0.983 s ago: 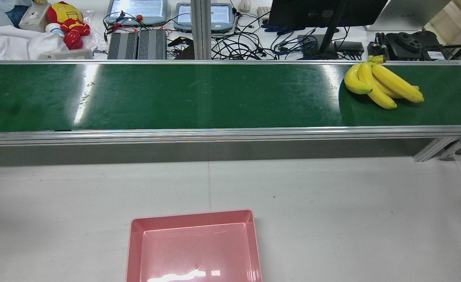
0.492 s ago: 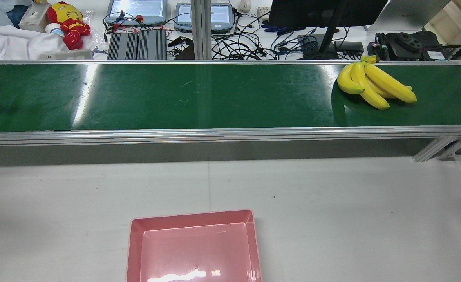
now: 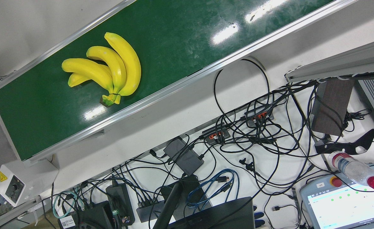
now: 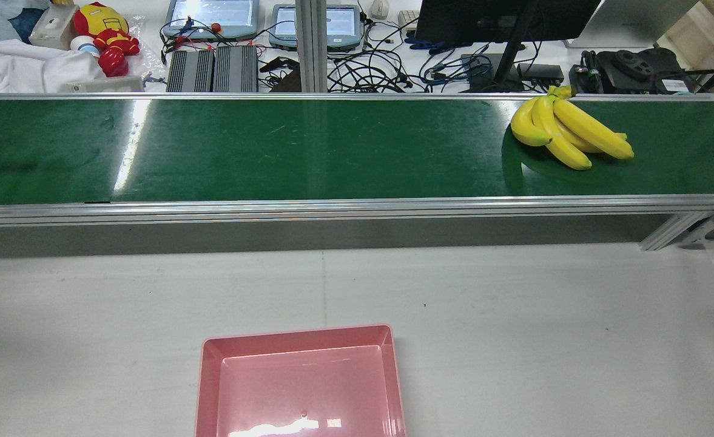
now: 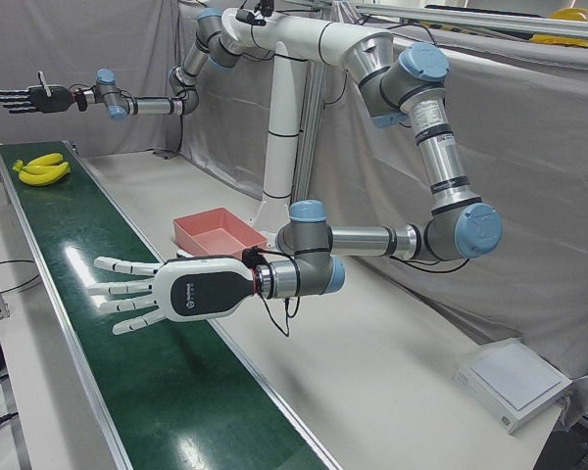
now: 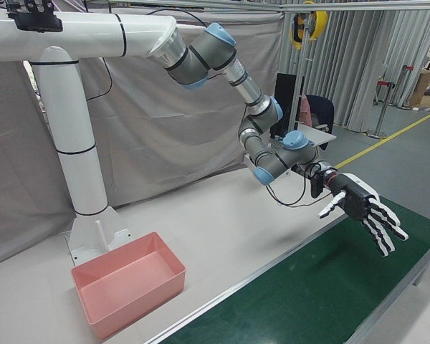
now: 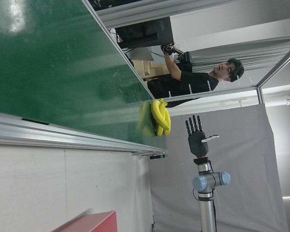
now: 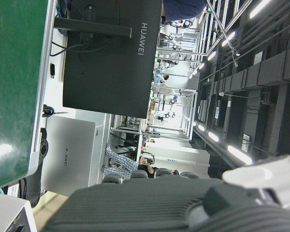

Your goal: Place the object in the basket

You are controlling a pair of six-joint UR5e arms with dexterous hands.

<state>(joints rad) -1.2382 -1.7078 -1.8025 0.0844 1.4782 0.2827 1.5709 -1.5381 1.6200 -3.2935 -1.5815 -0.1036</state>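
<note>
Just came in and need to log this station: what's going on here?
Nothing is held yet. A bunch of bananas lies on the green conveyor belt, towards the robot's right. Both hands hover open over the belt: the left hand and the right hand, fingers spread. The pink basket on the white table is empty.

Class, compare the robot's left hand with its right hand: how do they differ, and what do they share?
Both hands are black and white. The right hand is the one nearer the bananas; the left hand is far from them. Both are open, fingers spread, holding nothing.
</note>
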